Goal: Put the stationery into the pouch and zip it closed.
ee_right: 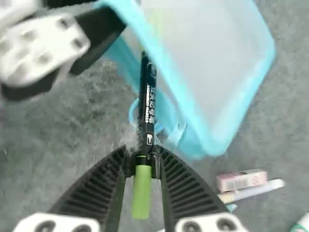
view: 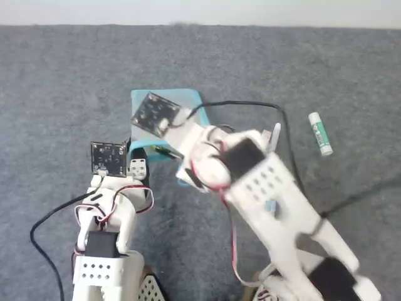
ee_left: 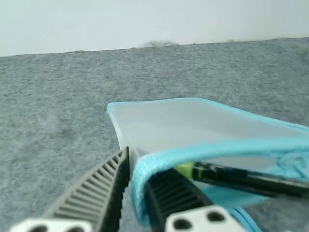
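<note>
A translucent pouch (ee_right: 207, 63) with a light-blue rim lies on the grey carpet, also in the high view (view: 188, 100). My left gripper (ee_left: 137, 179) is shut on the pouch's blue rim (ee_left: 203, 150) at its mouth, holding it up; it shows near the pouch's near corner (view: 139, 164). My right gripper (ee_right: 143, 164) is shut on a black marker with a green end (ee_right: 145, 121). The marker's tip points into the pouch mouth, and the marker (ee_left: 241, 176) lies just under the raised rim.
A green-and-white glue stick (view: 320, 133) lies far to the right on the carpet. A pink eraser (ee_right: 241, 180) and a white pen (ee_right: 251, 191) lie beside the right arm. A black cable (view: 250, 105) arcs over the carpet behind the right arm.
</note>
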You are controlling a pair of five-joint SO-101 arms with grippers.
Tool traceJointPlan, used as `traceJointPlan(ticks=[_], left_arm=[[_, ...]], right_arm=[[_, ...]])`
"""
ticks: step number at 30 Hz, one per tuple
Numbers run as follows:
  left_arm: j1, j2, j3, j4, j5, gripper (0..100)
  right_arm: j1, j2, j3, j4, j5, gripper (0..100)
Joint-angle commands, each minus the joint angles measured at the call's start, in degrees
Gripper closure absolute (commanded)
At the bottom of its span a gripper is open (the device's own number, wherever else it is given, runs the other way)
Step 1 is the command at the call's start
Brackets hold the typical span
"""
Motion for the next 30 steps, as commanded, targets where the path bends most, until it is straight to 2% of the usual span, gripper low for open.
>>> traceJointPlan(ticks=[1, 4, 11, 18, 21, 23, 26, 30], left_arm=[[0.79, 0.00, -1.36, 0.00, -0.53, 99], [0.79, 0.00, -1.36, 0.09, -0.53, 99], [0.79, 0.00, -1.36, 0.09, -0.53, 99], [0.44, 0.00, -1.36, 0.00, -0.62, 99], [0.44, 0.00, -1.36, 0.00, -0.53, 99], [0.44, 0.00, -1.36, 0.00, -0.62, 99], [0.44, 0.00, -1.36, 0.00, -0.62, 99], [0.44, 0.00, -1.36, 0.00, -0.70, 99]], right_arm=[[0.40, 5.76, -7.65, -1.80, -3.25, 98.9], [2.86, 8.31, -11.87, -1.71, -4.75, 96.9], [3.56, 9.36, -15.56, -0.40, -3.08, 72.2], [5.85, 6.99, -22.24, 7.60, -1.49, 70.6], [11.03, 3.56, -22.59, 14.81, 0.53, 70.6], [17.10, 2.51, -19.78, 18.51, 2.20, 70.6], [27.03, 2.59, -11.16, 17.63, 2.46, 70.7], [33.19, 3.65, 5.98, 11.65, 2.37, 70.7]])
